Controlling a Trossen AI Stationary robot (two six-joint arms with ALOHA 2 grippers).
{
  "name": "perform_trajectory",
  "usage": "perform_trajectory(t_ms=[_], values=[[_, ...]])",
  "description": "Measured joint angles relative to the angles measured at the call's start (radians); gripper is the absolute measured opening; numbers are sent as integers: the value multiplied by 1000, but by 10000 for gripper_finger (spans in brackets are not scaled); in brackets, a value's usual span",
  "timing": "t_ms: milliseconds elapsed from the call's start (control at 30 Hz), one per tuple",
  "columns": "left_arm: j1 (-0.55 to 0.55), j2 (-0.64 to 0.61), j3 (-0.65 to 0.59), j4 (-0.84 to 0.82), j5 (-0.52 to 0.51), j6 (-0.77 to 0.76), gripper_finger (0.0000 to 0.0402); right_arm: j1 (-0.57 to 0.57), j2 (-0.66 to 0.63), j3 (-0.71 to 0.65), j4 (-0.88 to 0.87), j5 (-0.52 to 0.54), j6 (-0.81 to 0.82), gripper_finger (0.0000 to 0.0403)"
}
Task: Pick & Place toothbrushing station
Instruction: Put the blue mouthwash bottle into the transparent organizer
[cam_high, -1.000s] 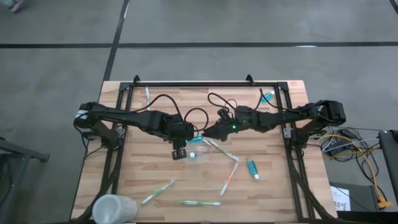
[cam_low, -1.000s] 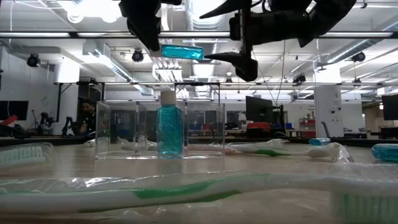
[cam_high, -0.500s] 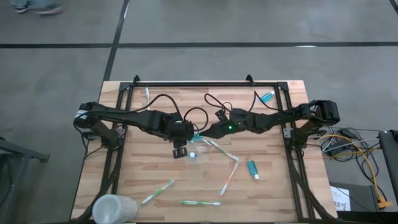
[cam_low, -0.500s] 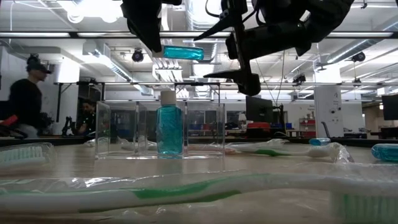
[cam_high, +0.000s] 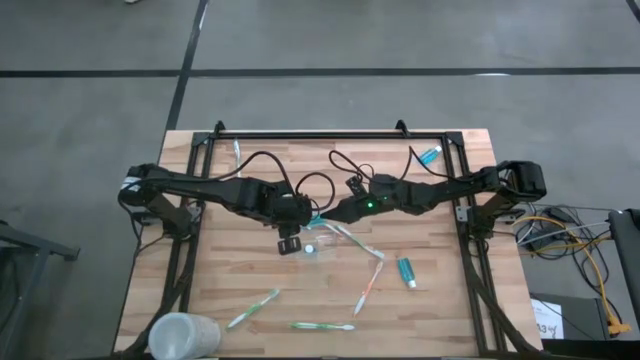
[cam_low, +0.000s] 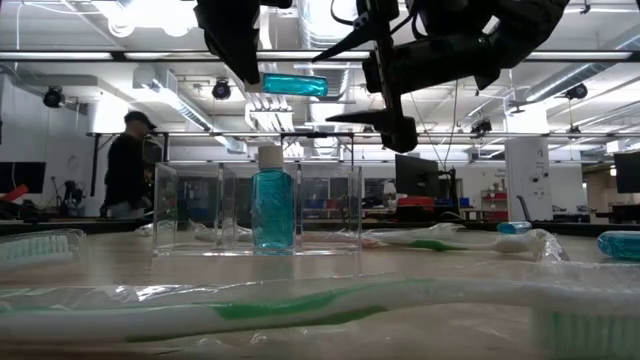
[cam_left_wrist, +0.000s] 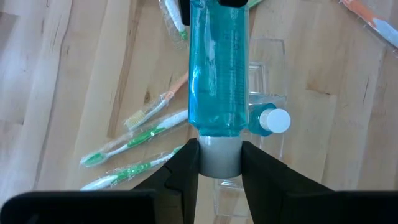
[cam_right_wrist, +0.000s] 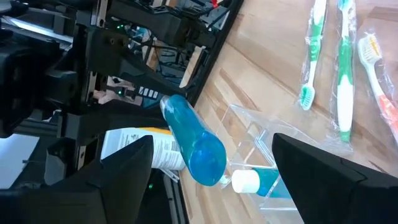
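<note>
Held in the left pincer (cam_left_wrist: 219, 163), the blue tube (cam_left_wrist: 217, 68) is glossy see-through plastic with a matt grey cap. Below it, the holder (cam_low: 258, 210) is clear smooth plastic on the pale, matt wooden table (cam_high: 450, 290).

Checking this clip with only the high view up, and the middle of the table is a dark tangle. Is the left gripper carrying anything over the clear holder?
Observer: Yes. The left gripper is shut on a blue tube, pinched at its grey cap, held lying level above the clear holder.
Operator: Is the holder empty?
Observer: No. One blue bottle with a white cap stands upright in a middle compartment.
Operator: And the right gripper?
Observer: The right gripper hangs open in the air beside the held tube, holding nothing.
Operator: Anyone near the table?
Observer: A person shows far back in the room in the low view.
</note>
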Motion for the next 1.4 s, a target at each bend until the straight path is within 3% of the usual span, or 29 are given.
perform_trajectory(t_ms=[367,933,1400], values=[[1,0,0,2,-27,0,106,5,-1,0,2,-4,2,222],[2,0,0,3,-42,2,106,10,-2,5,46,0,-13,200],[2,0,0,3,-42,2,106,9,-2,5,42,0,-17,127]])
